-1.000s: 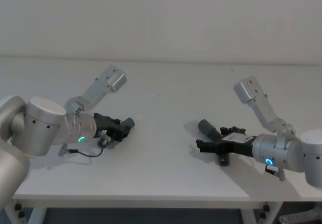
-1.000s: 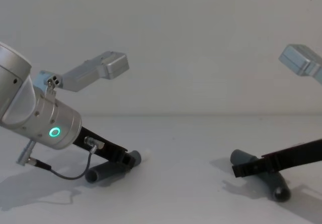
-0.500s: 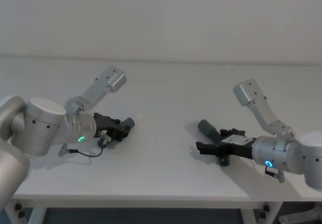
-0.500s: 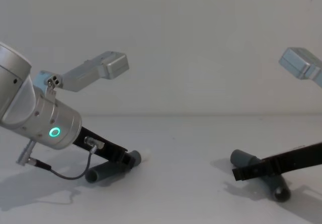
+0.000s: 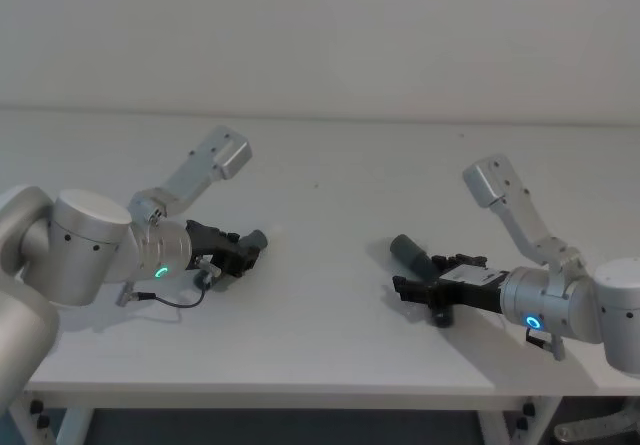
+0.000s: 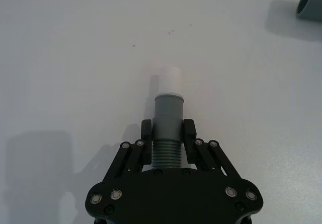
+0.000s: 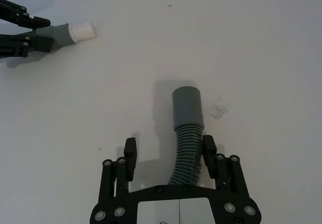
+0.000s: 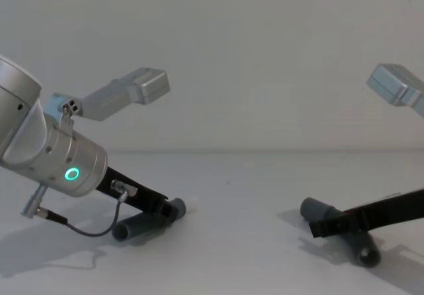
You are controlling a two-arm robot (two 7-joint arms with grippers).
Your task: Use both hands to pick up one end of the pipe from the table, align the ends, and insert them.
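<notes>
My left gripper (image 5: 244,251) is shut on the lighter pipe piece (image 6: 167,112), low over the white table (image 5: 320,190) at the left. Its fingers (image 6: 146,132) clamp the ribbed part just behind the cuff, and the whitish tip (image 6: 167,80) sticks out ahead. From the chest view this piece (image 8: 136,227) bends down to the table under the gripper (image 8: 165,209). At the right lies the darker piece (image 5: 410,253), wide cuff (image 7: 187,108) forward. My right gripper (image 7: 169,148) is open, one finger on each side of the darker hose, which runs closer to one finger (image 7: 209,151).
The table's front edge (image 5: 300,397) runs just below both arms. A white wall rises behind the far edge. A small scuff mark (image 7: 220,110) sits on the table beside the dark cuff.
My right gripper has sunk slightly and begun to close, nudging the darker piece a little to the left. The left gripper and its piece have barely moved.
</notes>
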